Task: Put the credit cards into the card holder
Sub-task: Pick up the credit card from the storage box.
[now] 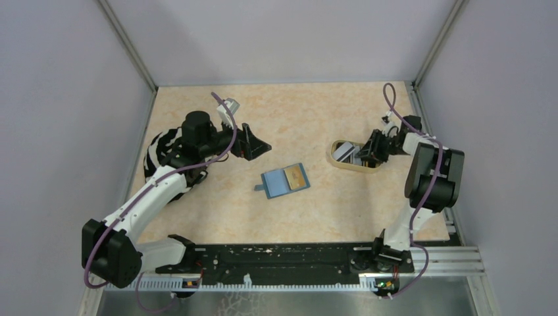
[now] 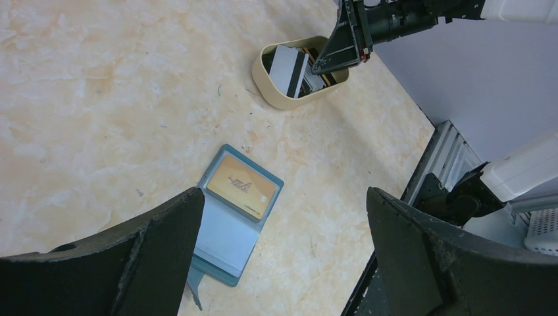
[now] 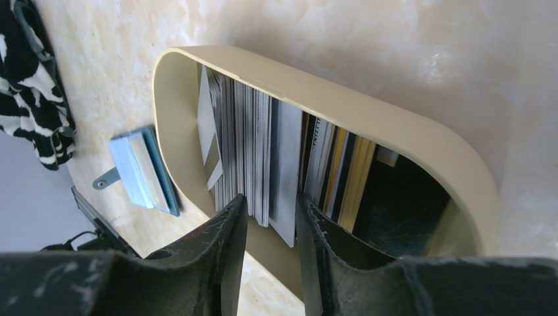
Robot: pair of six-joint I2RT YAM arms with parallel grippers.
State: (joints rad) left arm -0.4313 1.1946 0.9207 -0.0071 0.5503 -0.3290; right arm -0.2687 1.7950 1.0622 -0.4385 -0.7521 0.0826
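The teal card holder [image 1: 285,180] lies open flat on the table's middle, with a gold-orange credit card [image 2: 241,185] in one half and its lighter blue half [image 2: 224,234] bare. My left gripper [image 2: 283,217] hovers wide open above it, holding nothing. Several more credit cards [image 3: 263,151], grey, dark and gold, stand on edge in the beige oval tray [image 3: 368,112]. My right gripper [image 3: 271,207] reaches into that tray, jaws parted a little around the ends of a few grey cards; one grey card [image 3: 286,220] juts out between the fingers. Whether the pads touch the cards I cannot tell.
The tray [image 1: 337,161] sits right of centre, close to the right wall. A black-and-white striped cloth [image 1: 160,148] lies on the table beneath the left arm near the left wall. A black rail [image 1: 276,253] runs along the near edge.
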